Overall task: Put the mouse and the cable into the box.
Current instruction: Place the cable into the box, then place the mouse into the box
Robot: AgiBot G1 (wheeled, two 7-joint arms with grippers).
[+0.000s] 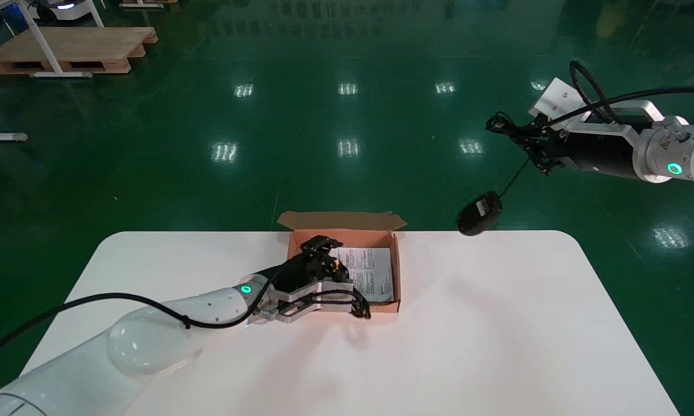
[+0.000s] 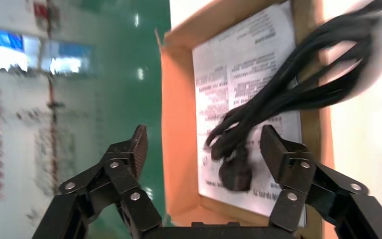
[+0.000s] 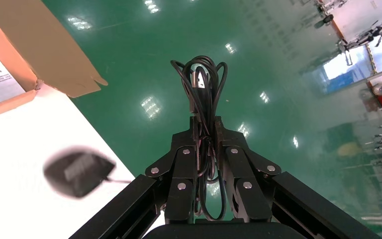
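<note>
**Bringing the hanging mouse in gently**

Our right claw (image 3: 206, 124) was clamped on the coiled cord (image 3: 199, 79), high beyond the table's (image 1: 497, 318) far right edge. The mouse (image 1: 480, 215) dangled below it. We judged it should travel left slowly and lower only once the mouse hung steady over the box (image 1: 397, 271). Our left claw (image 2: 204, 137) hung open above the box. The cable (image 2: 298, 84) lay partly inside, draped across the near wall.

Matt cardboard box (image 1: 341, 220), paper (image 1: 376, 271) inside; smooth white table (image 1: 497, 323); glossy green floor (image 1: 150, 173); black plastic mouse (image 1: 480, 215), smooth cord (image 3: 206, 107); wood pallet (image 1: 75, 49) upper left.
</note>
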